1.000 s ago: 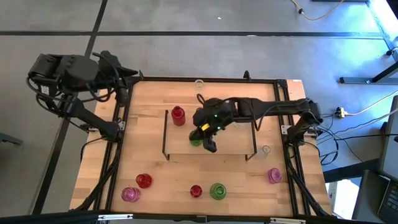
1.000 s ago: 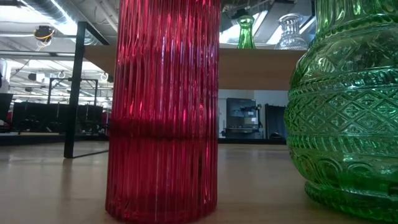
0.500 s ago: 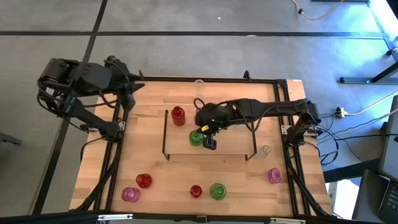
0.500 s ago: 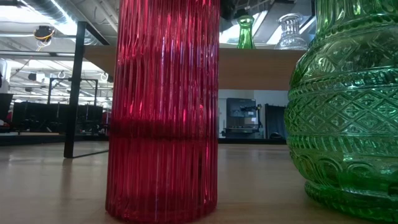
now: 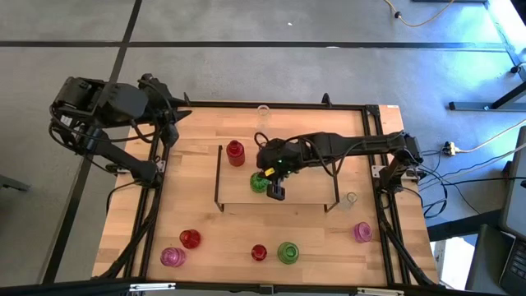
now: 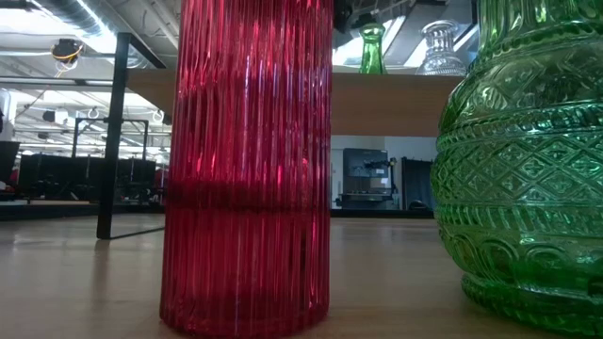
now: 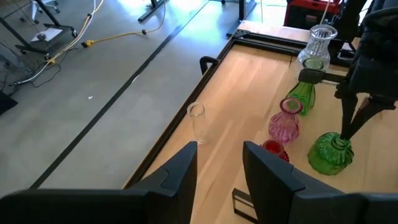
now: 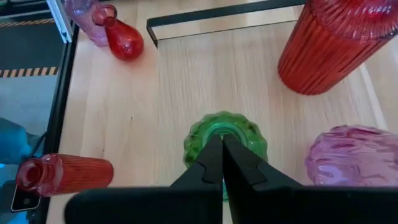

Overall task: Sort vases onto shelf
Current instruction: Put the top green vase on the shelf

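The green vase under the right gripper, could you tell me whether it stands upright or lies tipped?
Upright: the green vase shows its round mouth facing up, belly flat on the shelf.

Both arms are black, built from thick rounded segments; loose black cables loop along the left arm (image 5: pixel 107 111) in the upper left of the frame; the right arm (image 5: pixel 353 146) carries small green lights and a yellow mark near its wrist; the right gripper (image 8: pixel 222 163) has slim, tapered, matte black fingers.

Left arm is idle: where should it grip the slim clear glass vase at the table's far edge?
Probably mid-body on the slim clear glass vase, coming from the left gripper: it stands upright, straight-walled, nothing beside it.
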Robot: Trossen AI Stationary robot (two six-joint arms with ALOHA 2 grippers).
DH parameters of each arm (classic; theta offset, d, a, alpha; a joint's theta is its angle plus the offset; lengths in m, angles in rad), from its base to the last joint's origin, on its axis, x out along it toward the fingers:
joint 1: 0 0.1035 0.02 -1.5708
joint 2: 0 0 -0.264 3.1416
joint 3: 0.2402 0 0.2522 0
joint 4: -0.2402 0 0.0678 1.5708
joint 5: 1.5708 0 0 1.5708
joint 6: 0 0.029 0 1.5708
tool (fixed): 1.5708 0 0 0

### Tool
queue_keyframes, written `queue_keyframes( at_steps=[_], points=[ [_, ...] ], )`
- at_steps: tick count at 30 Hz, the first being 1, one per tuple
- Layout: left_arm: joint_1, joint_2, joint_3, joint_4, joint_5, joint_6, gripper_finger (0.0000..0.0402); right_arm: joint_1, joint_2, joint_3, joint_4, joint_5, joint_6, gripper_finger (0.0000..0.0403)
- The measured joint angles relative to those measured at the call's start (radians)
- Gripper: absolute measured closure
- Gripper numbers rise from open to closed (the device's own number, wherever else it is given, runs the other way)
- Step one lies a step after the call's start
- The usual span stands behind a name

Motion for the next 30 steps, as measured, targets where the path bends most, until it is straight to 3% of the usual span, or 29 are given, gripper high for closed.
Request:
queue_keyframes(
  at_steps=[16, 30],
  points=[
    [0.000, 0.000, 0.000, 0.000, 0.000, 0.004, 0.0280, -0.003, 0.032, 0.003, 0.005, -0.034, -0.019, 0.0403],
    [0.000, 0.000, 0.000, 0.000, -0.001, 0.005, 0.0280, -0.010, 0.015, 0.005, -0.175, -0.013, 0.031, 0.0403]
  ],
)
